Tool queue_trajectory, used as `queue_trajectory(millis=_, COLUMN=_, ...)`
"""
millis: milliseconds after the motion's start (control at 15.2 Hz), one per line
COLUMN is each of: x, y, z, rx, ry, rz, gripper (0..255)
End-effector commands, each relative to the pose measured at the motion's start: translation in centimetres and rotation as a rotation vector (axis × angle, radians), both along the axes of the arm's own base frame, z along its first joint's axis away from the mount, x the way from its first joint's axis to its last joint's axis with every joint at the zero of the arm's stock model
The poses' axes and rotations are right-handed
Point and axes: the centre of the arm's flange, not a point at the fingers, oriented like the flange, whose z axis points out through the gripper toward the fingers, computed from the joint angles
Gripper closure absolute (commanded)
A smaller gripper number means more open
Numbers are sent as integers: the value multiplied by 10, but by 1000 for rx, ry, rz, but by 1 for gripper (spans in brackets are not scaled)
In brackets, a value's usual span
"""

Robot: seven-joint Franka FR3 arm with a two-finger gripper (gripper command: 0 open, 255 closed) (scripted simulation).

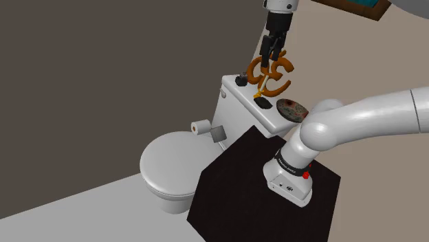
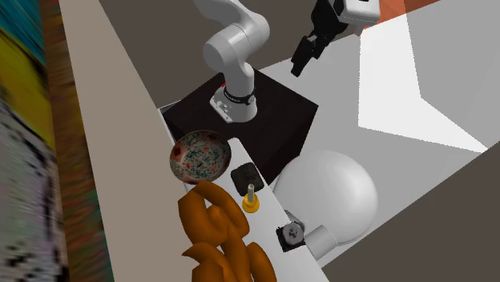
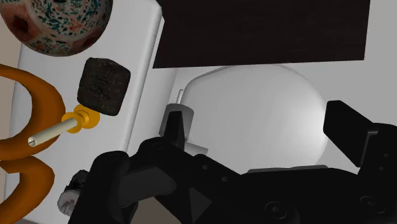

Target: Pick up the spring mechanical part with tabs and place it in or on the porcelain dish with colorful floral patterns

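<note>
Black two-finger gripper [image 3: 261,124], jaws spread wide with nothing between them, looks down on a bathroom scene: a white toilet [image 1: 168,161] with its cover down, and the flat white tank lid [image 3: 143,76] on which the task's things are laid out. The white robot arm [image 1: 364,117] rises from a black box stand [image 1: 234,185] set just beside the toilet. In a row on the tank lid stand five things. The largest is a glossy orange sculpture of looping curls [image 2: 210,218]. A round porcelain dish patterned in red, green and white florals [image 2: 199,156] sits at the end nearest the stand. Then come a rough, dark, cube-shaped block [image 3: 104,86], a yellow ring with a pale pin standing up from it [image 3: 83,119] and a small dark grey piece with a round top, which appears to be the spring part. That part sits at the far end of the lid from the dish, near the flush handle. The pick-up seems not yet begun: the gripper hangs well above the lid and the part sits untouched. The next move likely calls for a descent shifted toward the part. The jaws should go either side of the dark grey piece without brushing the curls or the block, then lift it clear over the block to the empty dish.
</note>
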Motion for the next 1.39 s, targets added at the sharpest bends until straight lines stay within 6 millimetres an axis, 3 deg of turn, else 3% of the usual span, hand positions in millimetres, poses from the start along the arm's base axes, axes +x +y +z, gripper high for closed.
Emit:
queue_trajectory(millis=0, x=0, y=0, z=0, rx=0, ry=0, rz=0, gripper=0)
queue_trajectory(millis=1320, x=102, y=-194, z=-139, rx=47, ry=-131, rz=-34, gripper=0)
